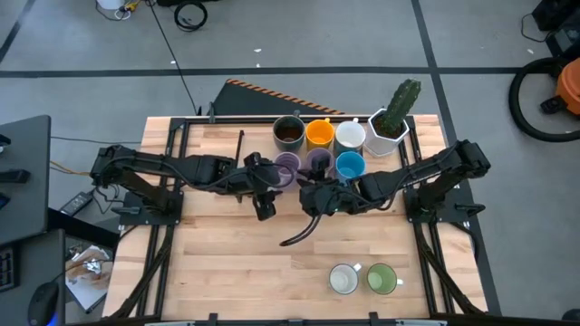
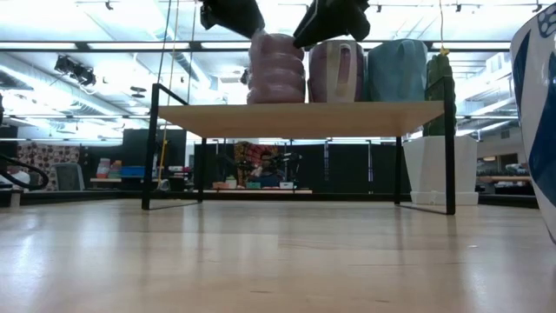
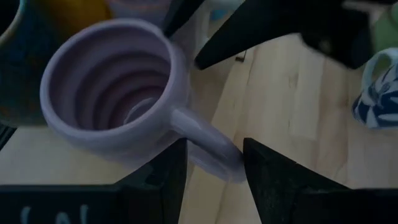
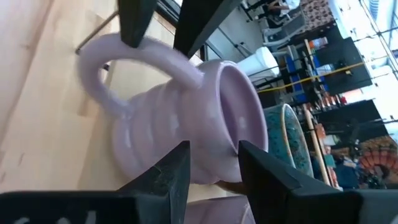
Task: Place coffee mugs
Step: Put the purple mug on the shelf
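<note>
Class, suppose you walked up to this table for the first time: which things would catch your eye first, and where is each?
Both dark arms meet at mid-table, the left gripper astride the handle of one lavender mug and the right gripper at the rim of the same mug. Behind them stands a colourful cluster: dark brown mug, orange mug, a white mug and blue mug, beside the cactus pot. Another white mug and a green mug sit apart near the front edge.

Wooden table [image 1: 227, 263] carries eight mugs [image 1: 319, 135] and cactus pot [image 1: 388, 132].
</note>
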Controlling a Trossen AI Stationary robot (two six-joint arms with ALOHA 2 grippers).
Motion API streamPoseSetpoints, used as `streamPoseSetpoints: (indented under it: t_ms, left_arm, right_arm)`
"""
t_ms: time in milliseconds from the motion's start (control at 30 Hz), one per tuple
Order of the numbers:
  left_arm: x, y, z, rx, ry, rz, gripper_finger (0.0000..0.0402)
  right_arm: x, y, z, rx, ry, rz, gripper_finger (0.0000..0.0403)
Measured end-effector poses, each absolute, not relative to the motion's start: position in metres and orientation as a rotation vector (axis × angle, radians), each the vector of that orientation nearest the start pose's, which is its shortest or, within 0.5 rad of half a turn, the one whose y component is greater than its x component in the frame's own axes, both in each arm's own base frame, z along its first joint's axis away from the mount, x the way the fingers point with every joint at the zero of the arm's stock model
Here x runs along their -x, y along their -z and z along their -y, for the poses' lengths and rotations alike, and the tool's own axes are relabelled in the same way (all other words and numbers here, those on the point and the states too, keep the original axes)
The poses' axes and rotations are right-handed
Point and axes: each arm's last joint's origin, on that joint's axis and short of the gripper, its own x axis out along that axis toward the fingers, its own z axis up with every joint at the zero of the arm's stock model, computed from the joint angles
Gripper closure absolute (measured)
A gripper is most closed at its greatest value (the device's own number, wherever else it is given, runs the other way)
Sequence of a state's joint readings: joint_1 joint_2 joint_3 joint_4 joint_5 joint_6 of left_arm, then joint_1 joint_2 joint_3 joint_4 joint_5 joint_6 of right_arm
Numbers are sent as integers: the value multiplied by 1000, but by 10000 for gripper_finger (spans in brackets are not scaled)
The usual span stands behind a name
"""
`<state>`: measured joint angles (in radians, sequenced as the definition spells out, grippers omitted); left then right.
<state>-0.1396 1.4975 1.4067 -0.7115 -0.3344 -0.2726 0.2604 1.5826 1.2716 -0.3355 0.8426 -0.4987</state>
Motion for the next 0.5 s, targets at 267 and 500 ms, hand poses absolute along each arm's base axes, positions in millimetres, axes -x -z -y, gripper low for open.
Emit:
streamPoseSetpoints:
  t_ms: [267,500]
  left_arm:
    - [-318,-339,35,35,-266,-704,239]
    - [-316,-337,35,7,-278,-741,239]
  right_arm:
    - [-338,-298,-67,816,444,-697,260]
    - [-337,-298,-69,819,448,-695,260]
